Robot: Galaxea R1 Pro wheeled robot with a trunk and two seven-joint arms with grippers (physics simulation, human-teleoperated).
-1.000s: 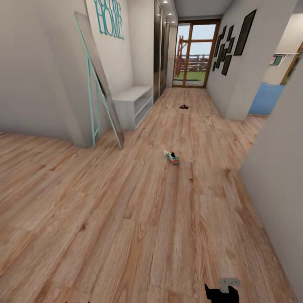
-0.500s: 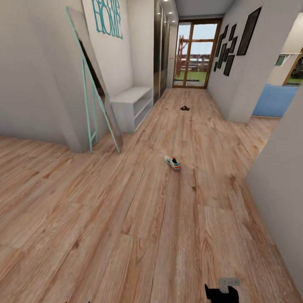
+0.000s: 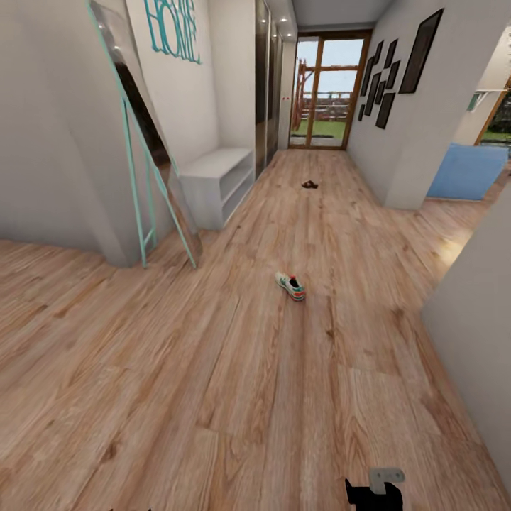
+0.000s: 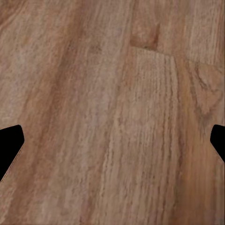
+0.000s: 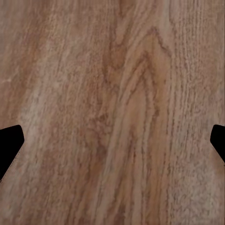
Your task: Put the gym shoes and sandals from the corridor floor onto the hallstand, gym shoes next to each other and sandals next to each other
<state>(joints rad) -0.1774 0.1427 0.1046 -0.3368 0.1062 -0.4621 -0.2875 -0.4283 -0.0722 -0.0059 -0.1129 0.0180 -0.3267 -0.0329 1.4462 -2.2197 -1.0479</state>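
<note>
Down the corridor, on the wood floor (image 3: pixel 213 369), one gym shoe (image 3: pixel 290 285) lies alone near the middle of the planks, its toe turned toward the camera's left. Farther along, close to the glass door (image 3: pixel 323 92), a small dark shape (image 3: pixel 309 185) rests on the floor; it is probably a sandal, though too small to tell for sure. Against the left wall stands a pale bench (image 3: pixel 213 181) with open shelves, its back wall bearing teal letters (image 3: pixel 172 28), and a teal-framed mirror (image 3: pixel 142 149) leans just beside it. Black frames (image 3: pixel 397 67) hang on the right wall. At the bottom edge of the head view a dark part of the right arm (image 3: pixel 374 491) shows. Each wrist view looks straight at bare planks: the left gripper (image 4: pixel 112 145) has its fingertips spread wide with nothing between them, and the right gripper (image 5: pixel 112 145) is likewise spread wide and holds nothing.
</note>
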